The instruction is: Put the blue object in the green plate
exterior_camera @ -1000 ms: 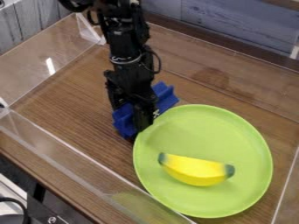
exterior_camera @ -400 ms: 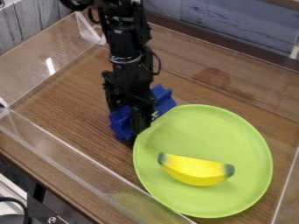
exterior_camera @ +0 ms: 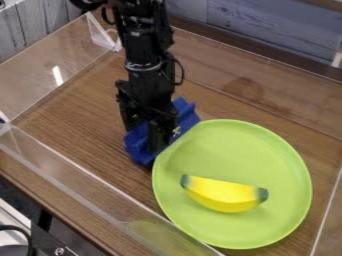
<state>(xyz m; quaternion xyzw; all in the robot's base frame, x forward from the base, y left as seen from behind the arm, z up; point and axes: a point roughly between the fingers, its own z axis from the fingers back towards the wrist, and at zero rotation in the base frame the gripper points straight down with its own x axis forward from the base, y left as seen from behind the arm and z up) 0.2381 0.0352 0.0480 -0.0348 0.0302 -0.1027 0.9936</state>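
The blue object (exterior_camera: pixel 144 143) lies on the wooden table just left of the green plate (exterior_camera: pixel 274 168), its right end close to the plate's rim. My black gripper (exterior_camera: pixel 154 126) comes straight down onto it, and its fingers are shut on the blue object, covering its middle. A yellow banana-shaped piece (exterior_camera: pixel 223 193) rests inside the plate, near its centre.
Clear plastic walls (exterior_camera: pixel 60 170) fence the table on the left and front. A grey panel (exterior_camera: pixel 254 25) stands behind the back edge. The arm's black column (exterior_camera: pixel 140 40) rises from the gripper toward the top left.
The gripper has shifted slightly left over the blue object and its fingers have drawn in on it. The plate and the yellow piece stayed put.
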